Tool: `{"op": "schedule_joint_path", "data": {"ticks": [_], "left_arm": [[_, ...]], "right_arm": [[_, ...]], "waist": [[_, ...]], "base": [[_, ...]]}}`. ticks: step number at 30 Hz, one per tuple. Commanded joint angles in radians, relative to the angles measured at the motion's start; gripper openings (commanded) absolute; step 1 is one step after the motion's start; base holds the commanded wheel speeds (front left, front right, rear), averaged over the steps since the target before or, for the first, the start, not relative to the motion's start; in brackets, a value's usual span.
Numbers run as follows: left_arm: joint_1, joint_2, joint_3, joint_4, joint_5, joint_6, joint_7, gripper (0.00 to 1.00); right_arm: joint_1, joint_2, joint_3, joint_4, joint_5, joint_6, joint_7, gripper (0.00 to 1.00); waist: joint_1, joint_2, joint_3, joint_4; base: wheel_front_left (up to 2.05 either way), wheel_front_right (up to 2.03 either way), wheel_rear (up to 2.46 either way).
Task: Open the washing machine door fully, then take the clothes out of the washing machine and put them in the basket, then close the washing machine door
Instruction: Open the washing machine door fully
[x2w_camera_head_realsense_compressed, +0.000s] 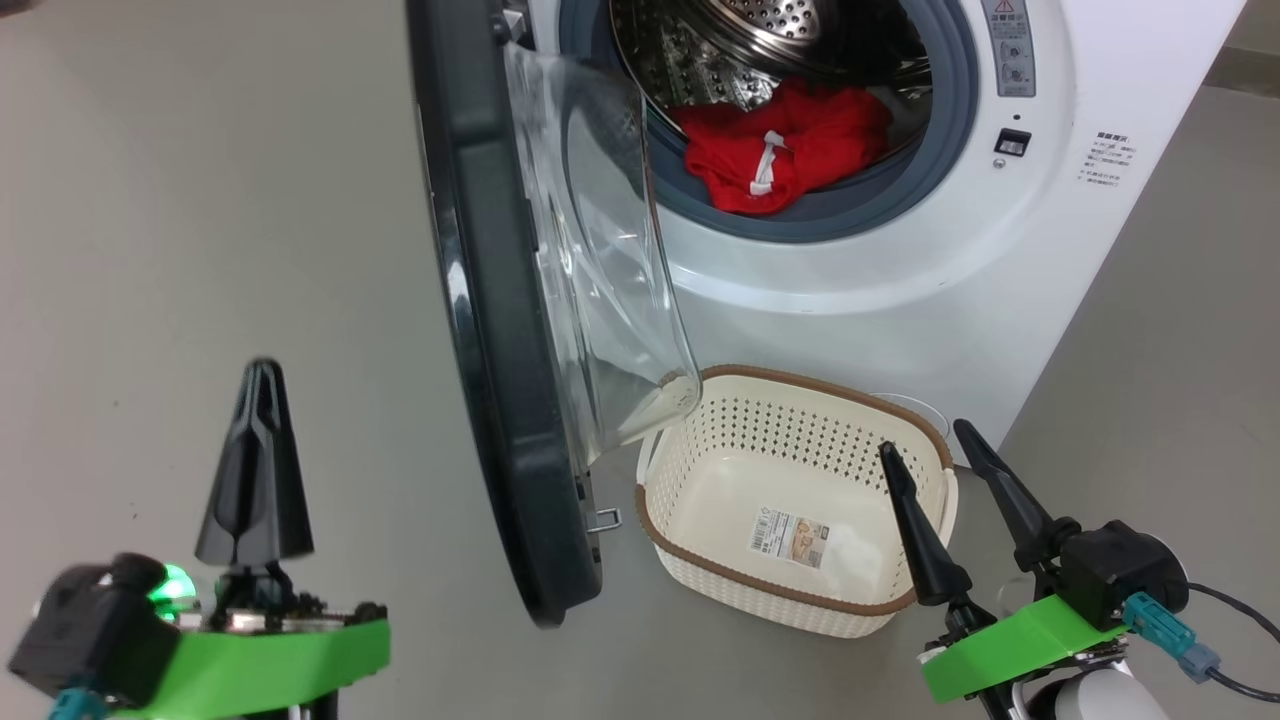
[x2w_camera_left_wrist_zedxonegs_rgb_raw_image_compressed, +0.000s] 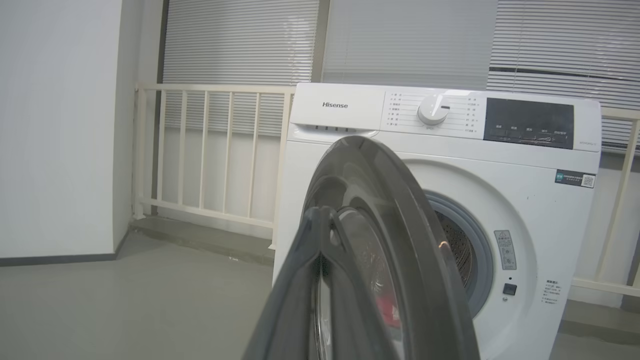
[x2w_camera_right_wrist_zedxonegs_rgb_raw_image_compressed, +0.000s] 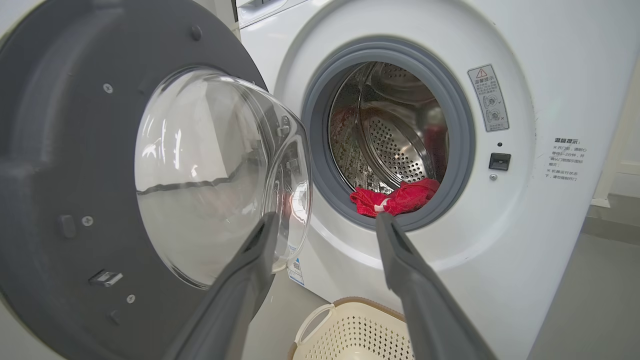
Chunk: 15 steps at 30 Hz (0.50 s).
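Clothes (x2w_camera_head_realsense_compressed: 785, 150): bright red fabric with a white band showing, bunched in a loose heap at the front lower lip of the drum (x2w_camera_head_realsense_compressed: 720, 50), one fold lapping onto the grey gasket (x2w_camera_head_realsense_compressed: 830, 205) of the washing machine (x2w_camera_head_realsense_compressed: 900, 290). I cannot tell how many garments are in it. Judged soft, light and limp, so it should drape and trail when lifted and may catch on the gasket. Best hold is probably a pinch on a raised fold near the white band, not a flat edge. The door (x2w_camera_head_realsense_compressed: 500, 330) stands swung out to the left, black rim edge-on, clear bowl bulging toward the machine. The basket (x2w_camera_head_realsense_compressed: 790, 375) sits on the floor just below the opening, with no clothes in it. The left hand (x2w_camera_head_realsense_compressed: 260, 375) is closed on nothing, clear of the door. The right hand (x2w_camera_head_realsense_compressed: 923, 438) has its fingers spread, empty, near the basket and aimed at the opening.
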Motion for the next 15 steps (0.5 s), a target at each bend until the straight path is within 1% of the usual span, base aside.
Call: {"op": "schedule_joint_path", "data": {"ticks": [1, 5, 8, 11, 12, 15], "left_arm": [[-0.051, 0.015, 0.027, -0.057, -0.006, -0.002, -0.005, 0.00], [-0.083, 0.015, -0.002, -0.131, -0.007, -0.004, -0.005, 0.00], [-0.098, 0.015, -0.046, -0.171, -0.024, -0.018, -0.005, 0.00], [-0.109, 0.015, -0.093, -0.199, -0.030, -0.024, -0.002, 0.00], [-0.109, 0.015, -0.093, -0.199, -0.030, -0.024, -0.002, 0.00], [-0.112, 0.015, -0.153, -0.213, -0.035, -0.028, 0.016, 0.00]], "right_arm": [[-0.018, 0.002, 0.028, -0.026, 0.009, 0.007, -0.006, 1.00], [-0.028, 0.002, 0.036, -0.026, 0.009, 0.007, -0.006, 1.00], [-0.036, 0.002, 0.045, -0.027, 0.013, 0.007, -0.006, 1.00], [-0.042, 0.002, 0.055, -0.020, 0.015, 0.007, -0.006, 1.00], [-0.042, 0.002, 0.055, -0.020, 0.015, 0.007, -0.006, 1.00], [-0.049, 0.002, 0.062, -0.016, 0.016, 0.007, -0.006, 1.00]], "waist": [[0.0000, 0.0000, 0.003, -0.004], [0.0000, 0.0000, 0.013, -0.012], [0.0000, 0.0000, 0.020, -0.017], [0.0000, 0.0000, 0.028, -0.024], [0.0000, 0.0000, 0.028, -0.024], [0.0000, 0.0000, 0.034, -0.031]], "base": [[0.00, 0.00, 0.00], [0.00, 0.00, 0.00], [0.00, 0.00, 0.00], [0.00, 0.00, 0.00], [0.00, 0.00, 0.00], [0.00, 0.00, 0.00]]}}
